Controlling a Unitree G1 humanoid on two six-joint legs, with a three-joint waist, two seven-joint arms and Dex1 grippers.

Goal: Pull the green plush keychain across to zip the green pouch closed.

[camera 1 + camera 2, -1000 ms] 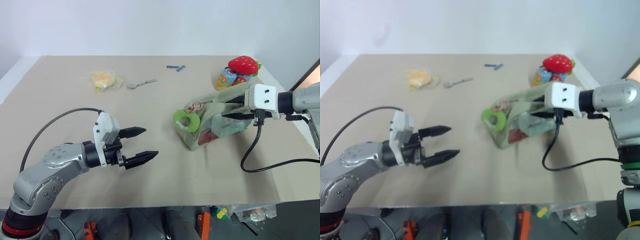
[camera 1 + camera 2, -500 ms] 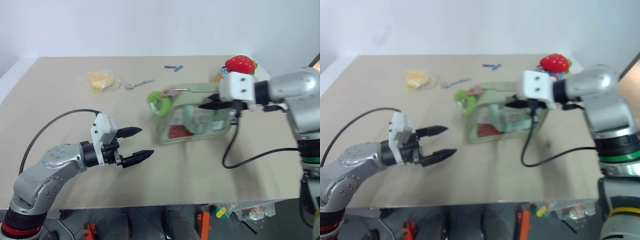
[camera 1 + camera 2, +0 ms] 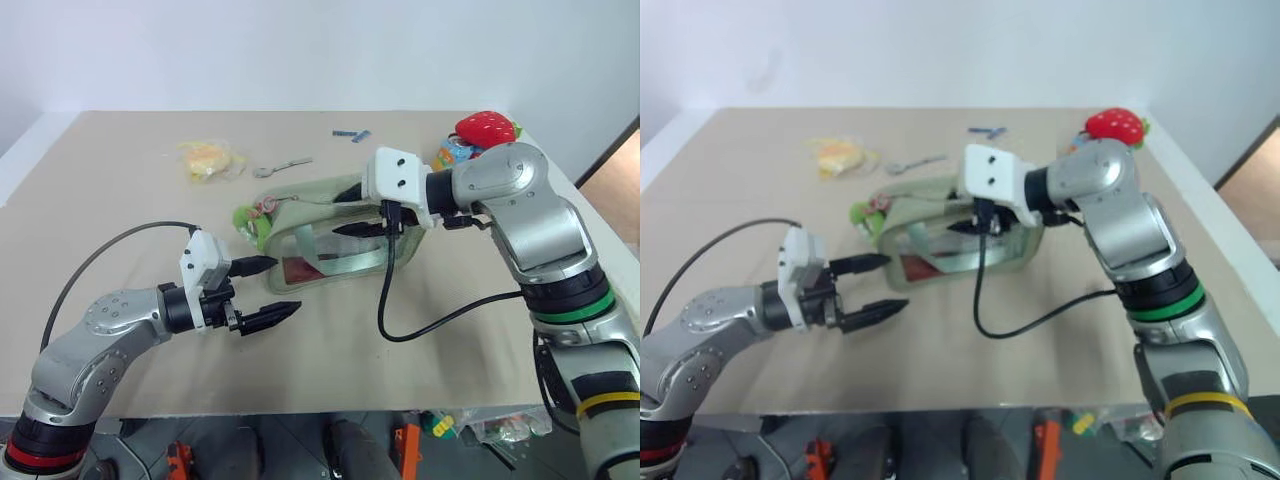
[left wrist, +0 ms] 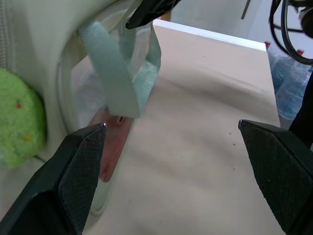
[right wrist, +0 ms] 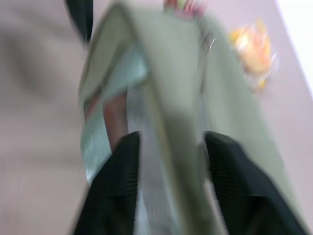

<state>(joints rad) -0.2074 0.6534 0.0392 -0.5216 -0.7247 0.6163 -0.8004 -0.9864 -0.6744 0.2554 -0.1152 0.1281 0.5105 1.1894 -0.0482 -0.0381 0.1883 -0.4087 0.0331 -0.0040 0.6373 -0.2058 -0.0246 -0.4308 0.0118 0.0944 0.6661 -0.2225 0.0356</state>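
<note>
left eye view: the pouch (image 3: 330, 235) sits mid-bench, soft and light, likely to slide. the right end effector (image 3: 352, 212) straddles its top edge, jaws parted on either side. the keychain (image 3: 250, 222) hangs at its left end, fuzzy and squashy; best pinched at the ring. the left end effector (image 3: 262, 290) waits released, just near of it.

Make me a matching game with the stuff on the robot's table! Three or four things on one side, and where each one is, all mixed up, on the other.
Things:
1. green plush keychain
2. red plush strawberry
3. yellow packet
4. spoon

Places:
A. far right corner of the table
B. hanging at the green pouch's end nearest the left gripper
C. lying just right of the yellow packet
D. far left part of the table, left of the spoon

Pairs: 1-B, 2-A, 3-D, 4-C
</note>
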